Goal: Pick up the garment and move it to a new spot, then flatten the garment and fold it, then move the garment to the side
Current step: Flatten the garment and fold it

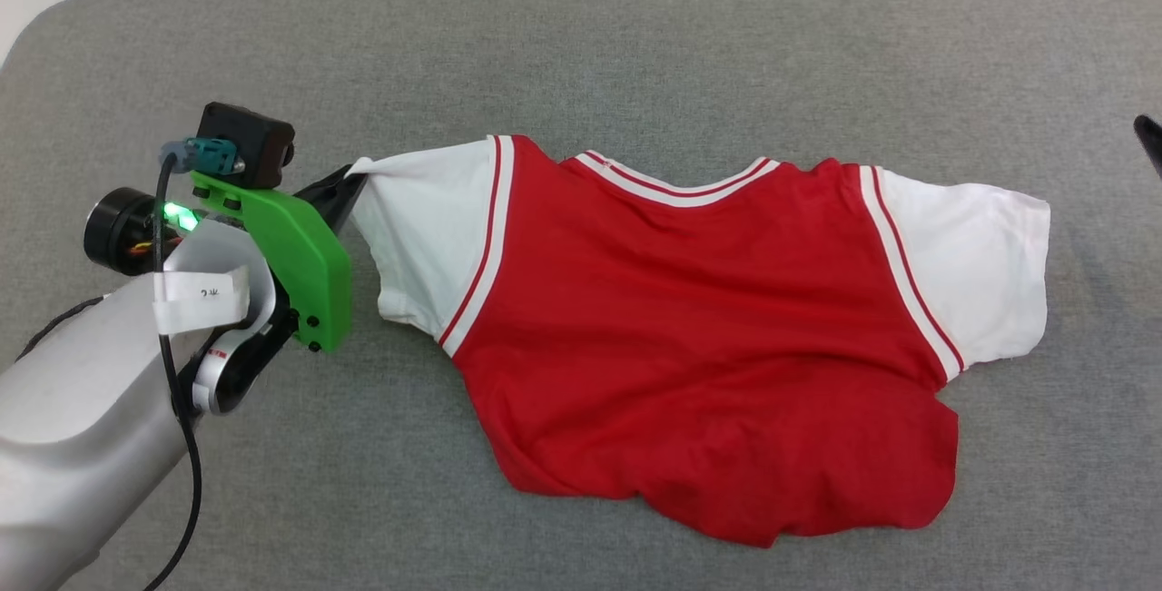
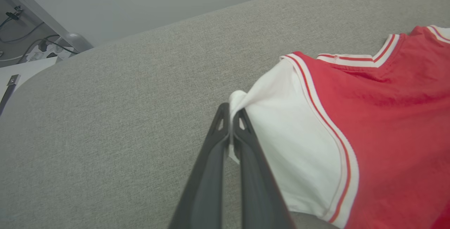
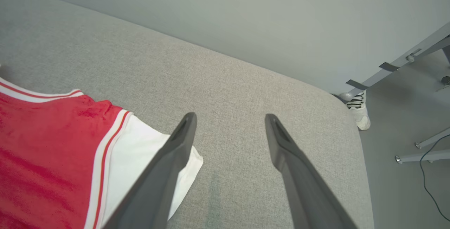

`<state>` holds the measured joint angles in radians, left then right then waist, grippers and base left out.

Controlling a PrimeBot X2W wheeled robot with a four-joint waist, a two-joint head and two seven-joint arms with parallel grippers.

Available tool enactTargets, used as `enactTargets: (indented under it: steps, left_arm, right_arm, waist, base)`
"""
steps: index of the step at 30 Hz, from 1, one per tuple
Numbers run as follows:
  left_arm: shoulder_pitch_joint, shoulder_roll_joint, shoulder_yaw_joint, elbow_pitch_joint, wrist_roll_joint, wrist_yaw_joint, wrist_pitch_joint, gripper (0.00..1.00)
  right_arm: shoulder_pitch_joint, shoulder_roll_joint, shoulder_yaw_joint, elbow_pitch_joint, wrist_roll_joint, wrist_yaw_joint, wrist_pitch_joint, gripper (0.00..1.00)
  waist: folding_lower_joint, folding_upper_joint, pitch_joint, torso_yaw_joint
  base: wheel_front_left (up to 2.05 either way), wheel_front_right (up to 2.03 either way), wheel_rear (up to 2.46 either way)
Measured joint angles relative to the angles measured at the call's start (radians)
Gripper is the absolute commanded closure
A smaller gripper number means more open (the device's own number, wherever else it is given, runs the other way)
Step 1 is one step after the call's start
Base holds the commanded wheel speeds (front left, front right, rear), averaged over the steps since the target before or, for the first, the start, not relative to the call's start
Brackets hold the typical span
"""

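Note:
The garment [image 1: 699,337], a red T-shirt with white sleeves and striped trim, lies spread on the grey padded table [image 1: 581,55], neck toward the far edge. My left gripper [image 1: 349,178] is shut on the outer corner of the shirt's left white sleeve [image 2: 291,144], the cloth pinched between the dark fingers [image 2: 225,141] and pulled to a small peak. My right gripper [image 3: 230,118] stands open above the table just beyond the right sleeve [image 3: 140,165], its left finger over the sleeve's edge, nothing between the fingers. One of its fingertips [image 1: 1149,142] shows at the head view's right edge.
The grey table [image 3: 246,81] has rounded corners and bare cloth around the shirt. A person's shoe [image 3: 358,111] and metal frame legs [image 3: 422,151] stand on the floor past the right corner. Cables and a stand [image 2: 42,42] lie beyond the left corner.

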<state>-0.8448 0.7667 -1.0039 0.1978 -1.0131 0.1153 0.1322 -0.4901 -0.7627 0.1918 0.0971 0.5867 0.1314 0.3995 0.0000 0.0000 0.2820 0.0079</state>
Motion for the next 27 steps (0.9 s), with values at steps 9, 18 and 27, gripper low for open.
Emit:
enactTargets:
  steps: [9,18,27]
  left_arm:
    - [-0.002,0.006,0.014,-0.101,0.03,0.049,-0.012,1.0]
    - [-0.023,-0.004,0.026,-0.117,0.045,0.058,-0.03,1.0]
    - [-0.023,-0.012,0.026,-0.081,0.039,0.046,-0.045,1.0]
  right_arm:
    - [-0.15,-0.049,0.15,0.157,0.208,0.0,0.341,0.0]
    - [-0.238,-0.004,0.267,0.28,0.231,0.0,0.355,0.0]
    - [-0.238,-0.023,0.353,0.314,0.254,-0.001,0.306,0.96]
  waist:
    - [0.0,0.0,0.085,0.032]
    - [0.0001,0.0,0.168,0.06]
    - [0.0001,0.0,0.174,0.061]
  base:
    - [0.0,0.0,0.0]
    - [0.0,0.0,0.0]
    - [0.0,0.0,0.0]
